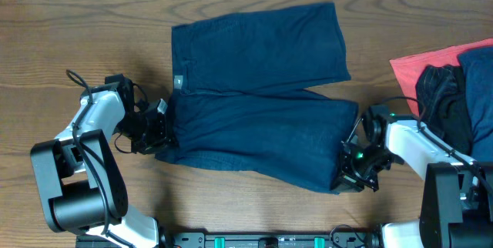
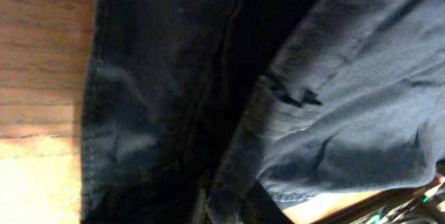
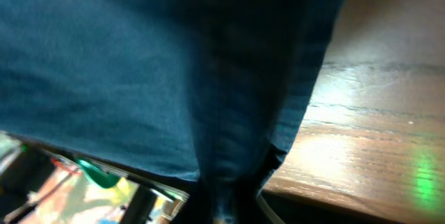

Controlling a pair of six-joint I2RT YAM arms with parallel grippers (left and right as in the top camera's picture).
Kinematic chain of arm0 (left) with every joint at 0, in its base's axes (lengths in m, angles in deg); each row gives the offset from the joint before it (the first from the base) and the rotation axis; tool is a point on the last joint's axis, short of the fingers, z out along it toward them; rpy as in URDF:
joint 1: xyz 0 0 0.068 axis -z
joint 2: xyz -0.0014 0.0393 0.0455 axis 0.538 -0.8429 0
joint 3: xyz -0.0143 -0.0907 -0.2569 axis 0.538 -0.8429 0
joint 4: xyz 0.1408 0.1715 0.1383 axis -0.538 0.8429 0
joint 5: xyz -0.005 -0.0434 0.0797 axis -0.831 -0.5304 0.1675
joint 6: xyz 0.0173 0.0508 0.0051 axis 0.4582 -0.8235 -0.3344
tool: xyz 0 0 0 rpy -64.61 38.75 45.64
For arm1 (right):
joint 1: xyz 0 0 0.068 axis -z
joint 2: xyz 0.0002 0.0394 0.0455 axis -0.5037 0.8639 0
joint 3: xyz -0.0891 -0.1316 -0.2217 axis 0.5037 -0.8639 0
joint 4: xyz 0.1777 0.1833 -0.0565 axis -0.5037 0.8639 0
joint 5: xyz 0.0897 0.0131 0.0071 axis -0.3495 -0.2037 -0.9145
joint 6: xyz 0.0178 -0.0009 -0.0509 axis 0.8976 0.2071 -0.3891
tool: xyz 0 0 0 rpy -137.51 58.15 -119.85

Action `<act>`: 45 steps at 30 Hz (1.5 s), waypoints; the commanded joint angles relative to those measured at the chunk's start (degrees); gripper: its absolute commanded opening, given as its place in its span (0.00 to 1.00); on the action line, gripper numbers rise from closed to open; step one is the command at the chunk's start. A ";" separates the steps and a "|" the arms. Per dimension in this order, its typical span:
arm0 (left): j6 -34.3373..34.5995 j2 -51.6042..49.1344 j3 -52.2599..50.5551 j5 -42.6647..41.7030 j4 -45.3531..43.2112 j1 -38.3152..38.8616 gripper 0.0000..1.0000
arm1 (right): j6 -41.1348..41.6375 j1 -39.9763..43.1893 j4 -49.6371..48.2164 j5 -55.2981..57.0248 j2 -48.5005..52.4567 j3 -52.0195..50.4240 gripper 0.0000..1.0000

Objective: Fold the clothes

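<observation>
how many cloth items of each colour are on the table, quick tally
navy shorts: 1
red cloth: 1
black garment: 1
blue cloth, cut off at the right edge: 1
total: 4

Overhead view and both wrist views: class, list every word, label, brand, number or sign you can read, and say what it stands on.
No text can be read in any view.
The small pale tag on the waistband of the navy shorts: too small to read.
</observation>
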 commanded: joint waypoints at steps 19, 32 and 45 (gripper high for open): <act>4.46 1.09 1.36 8.07 4.26 -6.25 0.06 | 6.40 2.36 -1.11 17.25 -0.20 0.87 0.16; 4.46 2.21 1.40 3.93 5.66 -7.17 0.48 | -0.61 5.55 -5.62 8.11 -1.36 6.12 0.46; 3.76 7.93 1.40 3.93 6.99 -7.17 0.47 | -2.40 -3.17 -2.19 -3.69 -1.33 -0.09 0.47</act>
